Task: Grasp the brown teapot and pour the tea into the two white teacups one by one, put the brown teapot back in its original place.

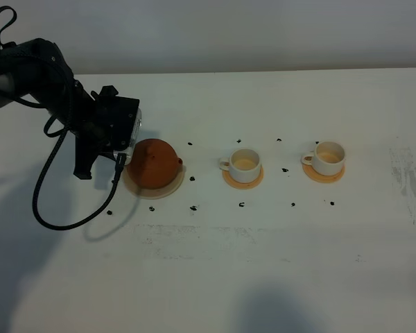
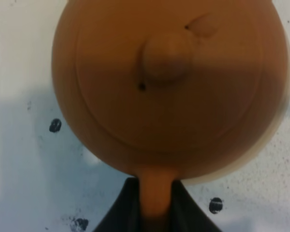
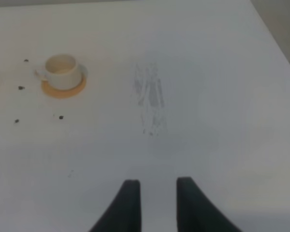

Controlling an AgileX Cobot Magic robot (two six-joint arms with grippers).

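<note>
Only close-up: teapot handle [image 2: 155, 198] within claw [image 2: 154, 183].

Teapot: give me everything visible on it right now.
The teapot is squat, round, reddish-brown, matte like clay. Its lid has a small round knob with a tiny hole beside it. A short spout points toward the nearer cup. It stands upright on a pale saucer. Its handle sits between the left pincer fingers, which close on it.
</note>
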